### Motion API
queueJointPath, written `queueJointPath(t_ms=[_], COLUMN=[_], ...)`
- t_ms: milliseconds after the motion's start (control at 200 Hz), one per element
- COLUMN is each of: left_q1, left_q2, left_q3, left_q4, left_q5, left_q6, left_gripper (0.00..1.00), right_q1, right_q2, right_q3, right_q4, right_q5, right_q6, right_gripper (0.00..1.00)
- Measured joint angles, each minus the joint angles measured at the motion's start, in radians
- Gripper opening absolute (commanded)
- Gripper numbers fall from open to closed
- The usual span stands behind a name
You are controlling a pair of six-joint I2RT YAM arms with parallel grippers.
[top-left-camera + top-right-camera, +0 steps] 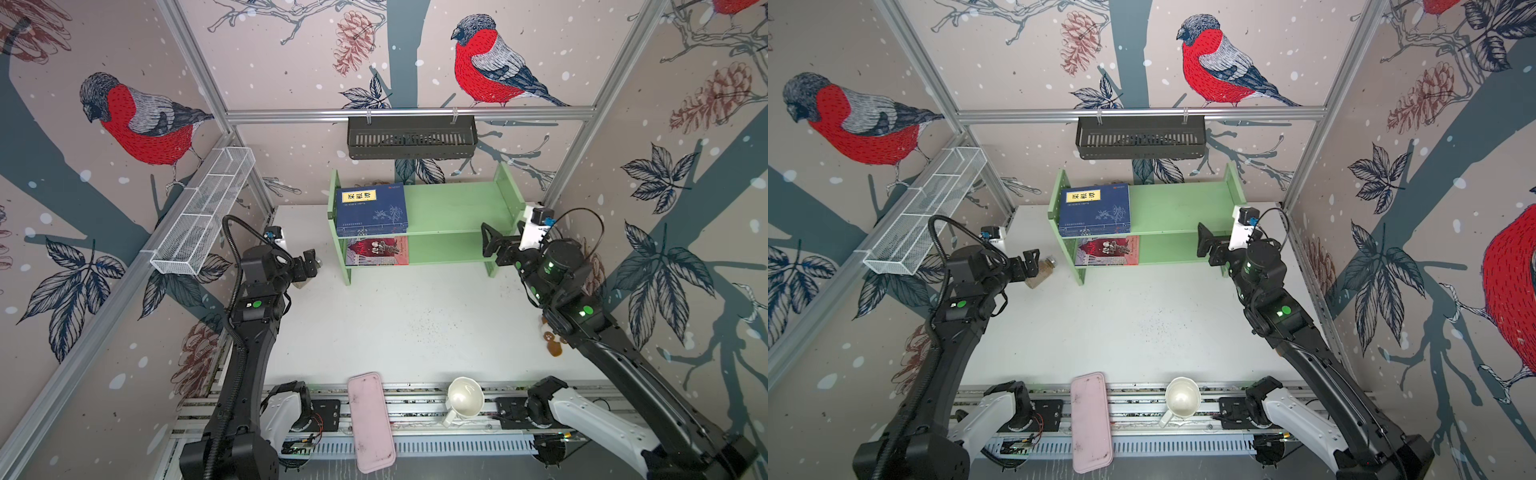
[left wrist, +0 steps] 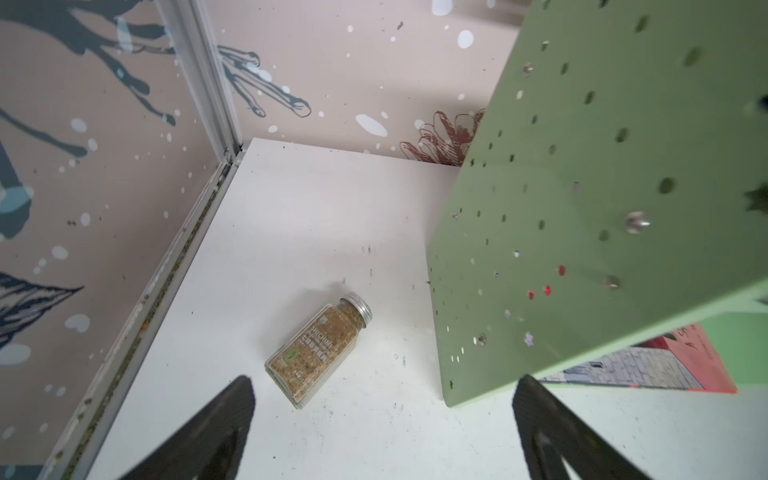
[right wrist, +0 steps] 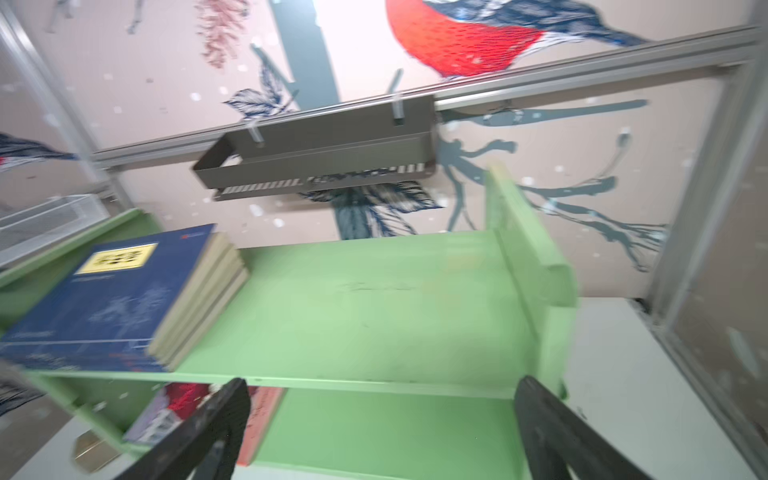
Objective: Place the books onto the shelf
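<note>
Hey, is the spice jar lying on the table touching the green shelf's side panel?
Apart. The left wrist view shows a strip of bare white table between the spice jar and the side panel of the shelf.

light green two-tier shelf [image 1: 453, 210] stands upright at the worktop's [image 1: 395, 316] back. navy books [image 1: 371, 210] lie stacked flat at its upper tier's left end; red-and-grey book [image 1: 377, 251] lies flat beneath, on the lower tier.
</note>
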Motion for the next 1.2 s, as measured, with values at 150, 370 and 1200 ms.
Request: queueJointPath(t_ms=[150, 370, 1200], left_q1=[0.047, 0.071, 0.079], left_q2=[0.044, 0.156, 0.532], left_q3=[-0.104, -0.200, -0.555], left_q4=[0.142, 0.377, 1.357], left_q5=[0.006, 0.024, 0.160], left_q6=[-0.049, -0.084, -0.107], left_gripper=[0.97, 0.97, 0.98], right_q1=[-0.099, -0.229, -0.478], right_q2=[-0.016, 0.011, 0.377], right_q3=[-0.110, -0.282, -0.701], right_q4=[0.060, 0.203, 0.955], right_q5=[0.085, 0.122, 0.013], right_q6=[0.009, 0.065, -0.019], right_gripper=[1.00, 1.00, 1.00])
